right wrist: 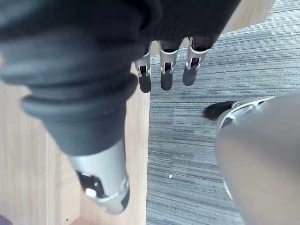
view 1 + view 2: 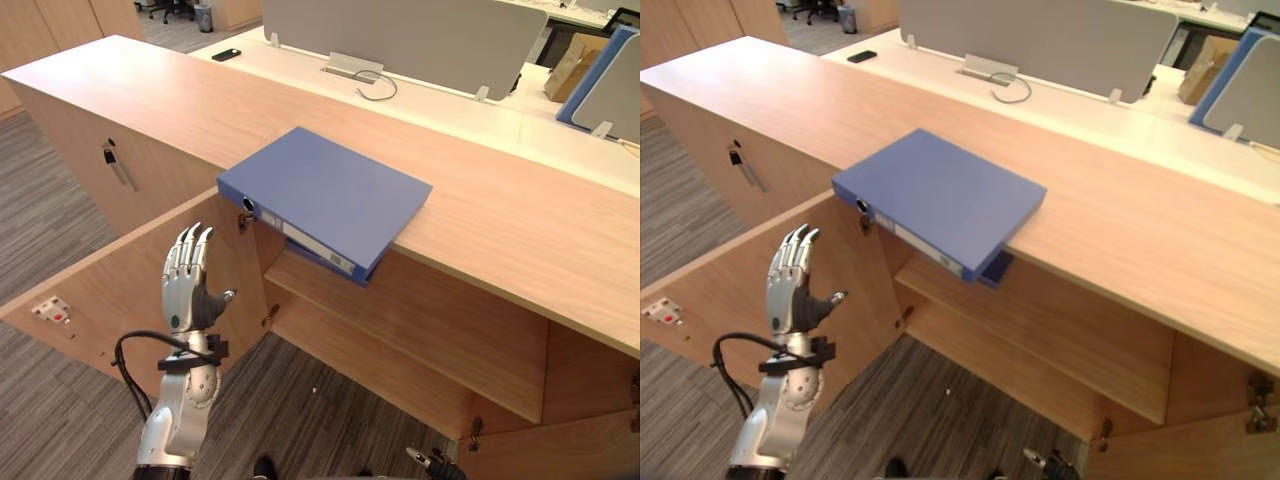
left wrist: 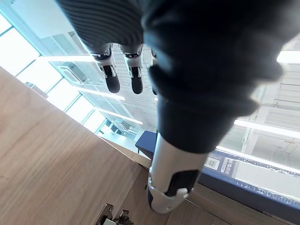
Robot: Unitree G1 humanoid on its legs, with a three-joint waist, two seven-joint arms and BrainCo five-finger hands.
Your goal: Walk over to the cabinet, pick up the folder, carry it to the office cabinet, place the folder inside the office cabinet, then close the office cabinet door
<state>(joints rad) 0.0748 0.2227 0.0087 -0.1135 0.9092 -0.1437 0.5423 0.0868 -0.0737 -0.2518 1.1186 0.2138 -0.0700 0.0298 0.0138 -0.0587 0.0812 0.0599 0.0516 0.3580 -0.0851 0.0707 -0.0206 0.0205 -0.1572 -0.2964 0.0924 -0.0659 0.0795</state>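
Plainly saw the left hand [image 2: 190,285] raised upright before the inner face of the open cabinet door [image 2: 95,290], fingers straight and close together, thumb stuck out to the side, holding nothing. Found the blue folder [image 2: 330,195] up and to the right of that hand, well apart from it, lying flat on the wooden cabinet top [image 2: 150,100]. Noted its near corner and spine end jutting past the front edge, over the open compartment. Caught the same folder edge past the thumb in the left wrist view. Made out a shelf [image 2: 400,335] inside the compartment, to the right of the left hand and lower than the folder. Spotted a key [image 2: 115,165] hanging in the closed door beyond the hand. Read the right hand [image 1: 161,75] from its own wrist view: fingers hanging straight and relaxed, thumb apart, nothing held. Saw grey carpet [image 1: 225,61] past those fingertips and a wooden panel [image 1: 23,159] beside the thumb. Picked out a grey desk screen [image 2: 400,40] far beyond the folder, well away from both hands.
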